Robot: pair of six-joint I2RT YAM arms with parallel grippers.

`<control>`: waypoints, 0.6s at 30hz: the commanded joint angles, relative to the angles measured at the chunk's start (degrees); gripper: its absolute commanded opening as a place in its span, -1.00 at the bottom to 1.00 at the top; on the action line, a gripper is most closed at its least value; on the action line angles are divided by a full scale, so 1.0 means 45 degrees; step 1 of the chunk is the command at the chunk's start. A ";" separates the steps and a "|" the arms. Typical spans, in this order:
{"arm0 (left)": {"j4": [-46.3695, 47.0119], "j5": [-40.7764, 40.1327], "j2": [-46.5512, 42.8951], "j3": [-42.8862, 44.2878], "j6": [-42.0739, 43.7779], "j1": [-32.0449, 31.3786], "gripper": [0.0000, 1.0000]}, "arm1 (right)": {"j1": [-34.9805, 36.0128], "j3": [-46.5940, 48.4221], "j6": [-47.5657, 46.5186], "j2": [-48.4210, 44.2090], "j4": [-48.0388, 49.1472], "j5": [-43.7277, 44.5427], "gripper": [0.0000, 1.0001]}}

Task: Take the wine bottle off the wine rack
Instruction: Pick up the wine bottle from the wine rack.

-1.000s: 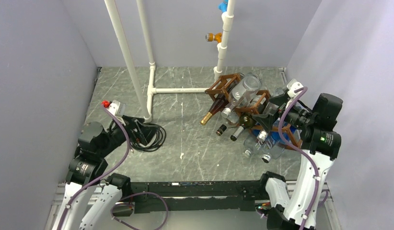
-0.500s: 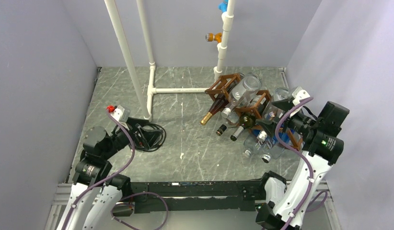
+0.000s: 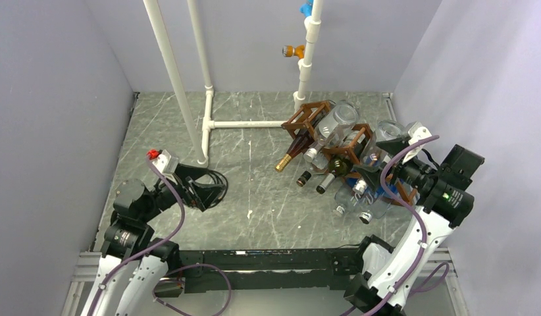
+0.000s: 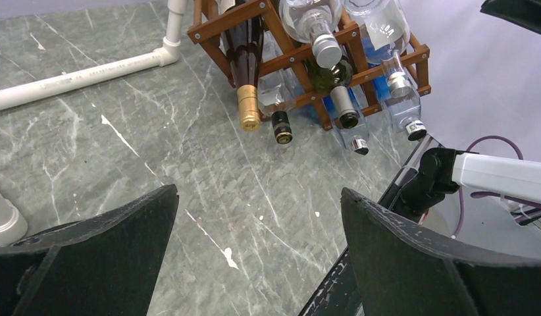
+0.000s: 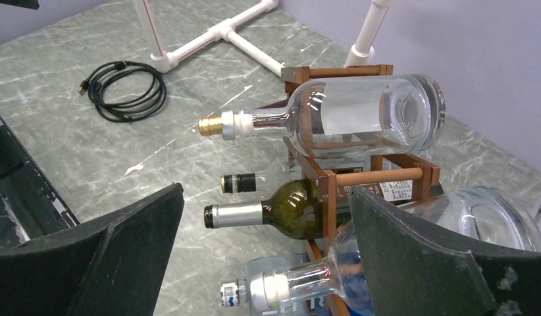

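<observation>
The left tool (image 4: 258,189) stood wide open over bare table (image 4: 189,171), gripping nothing, with a coiled black cable (image 3: 212,187) just beside it. The right tool (image 5: 266,189) was spread equally wide and held nothing, facing the wine rack (image 5: 334,191) at close range. The reddish-brown rack sat on the table's far right, near the white pipes (image 3: 245,124). A dark green wine bottle (image 5: 287,210) with a silver cap lay in a lower cell, neck pointing out. Clear glass bottles (image 5: 360,115) filled cells above and below, and a brown gold-foiled bottle (image 4: 245,52) lay at the rack's left end.
</observation>
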 commanded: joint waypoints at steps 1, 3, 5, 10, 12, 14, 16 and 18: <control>0.0537 0.0545 0.0379 0.0337 0.0018 0.0032 0.98 | -0.0110 0.0437 0.0117 0.0211 0.0229 -0.0195 1.00; 0.0824 0.0661 0.0525 0.0380 0.0041 0.0032 0.98 | -0.0110 0.0592 0.0161 0.0238 0.0199 0.0046 1.00; 0.1145 0.0711 0.0718 0.0426 0.0041 0.0032 0.98 | -0.0110 0.0751 0.0156 0.0230 0.0169 0.0319 1.00; 0.1213 0.0777 0.1490 0.0854 0.0227 -0.0002 0.98 | -0.0110 0.0959 0.0218 0.0564 0.0018 0.0318 1.00; 0.1062 0.0710 0.1732 0.0990 0.0399 -0.0131 0.98 | -0.0120 0.0907 0.0434 0.0683 0.0251 0.0374 1.00; 0.0931 0.0642 0.1969 0.1162 0.0645 -0.0400 0.98 | -0.0163 0.0877 0.0575 0.0751 0.0406 0.0469 1.00; 0.0867 0.0617 0.2301 0.1343 0.0858 -0.0730 0.98 | -0.0188 0.0876 0.0537 0.0756 0.0394 0.0572 1.00; 0.0833 0.0612 0.2659 0.1538 0.0963 -0.1046 0.98 | -0.0208 0.0876 0.0545 0.0794 0.0427 0.0630 1.00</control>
